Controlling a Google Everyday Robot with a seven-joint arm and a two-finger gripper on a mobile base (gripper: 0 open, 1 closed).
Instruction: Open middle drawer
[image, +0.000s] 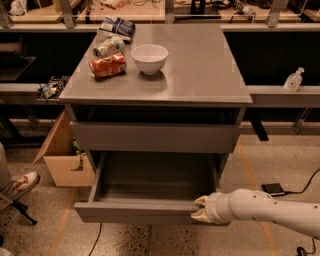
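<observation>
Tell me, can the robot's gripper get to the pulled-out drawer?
Probably yes. The gripper sits right at the front edge of the middle drawer, near its right end, low by the floor. Nothing shows between them.

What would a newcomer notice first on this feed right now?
The middle drawer stands wide open at the bottom of the grey cabinet, showing its plain grey interior. The gripper is at the right end of the drawer's front panel. On the cabinet top, a white bowl sits beside an orange can lying on its side.
</observation>
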